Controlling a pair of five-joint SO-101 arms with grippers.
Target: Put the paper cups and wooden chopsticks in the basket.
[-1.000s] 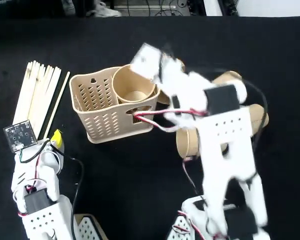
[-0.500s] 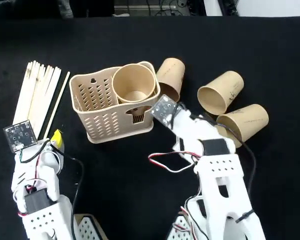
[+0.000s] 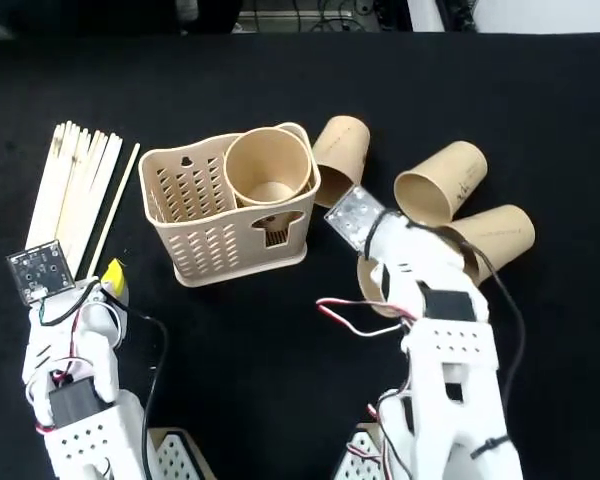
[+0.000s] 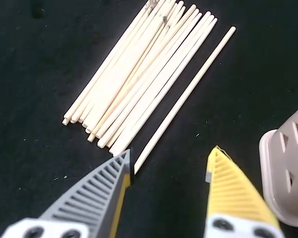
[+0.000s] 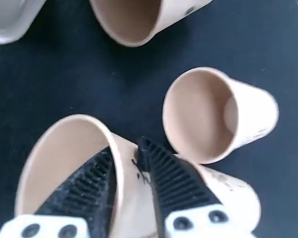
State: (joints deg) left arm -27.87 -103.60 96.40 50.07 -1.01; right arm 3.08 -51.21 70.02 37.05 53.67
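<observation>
- So far one paper cup stands in the basket
- right gripper clamped on the rim of a tipped cup near the basket, three other cups lying loose
- chopsticks untouched on the table, left gripper spread open at their ends

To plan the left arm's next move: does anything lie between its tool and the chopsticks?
Nothing visible. The left tool is open above the table, and the chopsticks lie directly ahead, a single stick nearest its tips.

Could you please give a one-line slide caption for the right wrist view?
Right gripper holds a lying paper cup by its wall, one finger inside; three more cups lie beyond.
</observation>
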